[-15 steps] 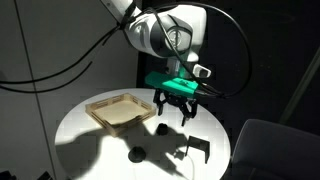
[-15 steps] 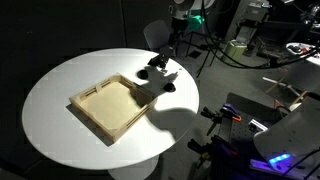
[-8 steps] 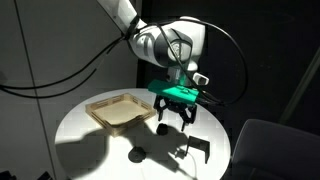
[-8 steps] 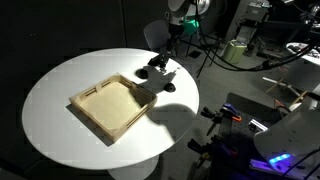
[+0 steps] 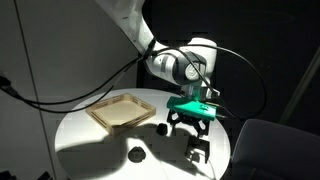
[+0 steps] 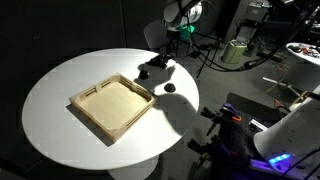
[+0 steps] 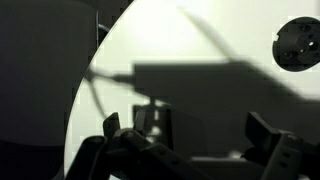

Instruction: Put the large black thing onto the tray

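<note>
A small black lump is seen on the white tabletop between tray (image 5: 122, 110) and large black thing (image 5: 199, 153); gripper (image 5: 190, 128) fingers (image 7: 263, 135) are spread above it.

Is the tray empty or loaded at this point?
Empty. In both exterior views the tray shows only bare wood; the black frame stands on the table, outside it.

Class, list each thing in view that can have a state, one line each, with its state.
Gripper: open, holding nothing.
Large black thing: on the table, not gripped.
Tray: empty.
Round lump: on the table, outside the tray.
</note>
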### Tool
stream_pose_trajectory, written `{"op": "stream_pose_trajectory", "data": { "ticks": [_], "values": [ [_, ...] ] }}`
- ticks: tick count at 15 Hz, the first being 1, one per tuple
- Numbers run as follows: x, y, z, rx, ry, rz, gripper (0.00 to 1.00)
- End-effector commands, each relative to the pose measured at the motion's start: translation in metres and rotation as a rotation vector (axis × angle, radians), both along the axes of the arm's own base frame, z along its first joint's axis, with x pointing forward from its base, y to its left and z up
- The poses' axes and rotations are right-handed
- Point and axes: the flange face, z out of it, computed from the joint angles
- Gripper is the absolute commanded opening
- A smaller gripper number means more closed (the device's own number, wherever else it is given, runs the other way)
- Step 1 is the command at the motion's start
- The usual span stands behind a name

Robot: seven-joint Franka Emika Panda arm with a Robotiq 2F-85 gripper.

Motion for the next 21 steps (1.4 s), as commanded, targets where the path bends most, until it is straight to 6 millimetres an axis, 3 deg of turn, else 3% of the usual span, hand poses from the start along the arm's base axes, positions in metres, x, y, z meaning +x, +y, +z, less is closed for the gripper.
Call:
{"op": "stream_pose_trajectory", "data": {
  "ticks": [1, 12, 21],
  "values": [
    [0.02, -0.018, -0.011, -0.016, -0.037, 0.051, 1.0],
    [0.052, -0.02, -0.051, 0.002, -0.073, 0.073, 1.0],
    [0.059, -0.027, -0.074, 0.007, -0.047, 0.059, 1.0]
  ]
}}
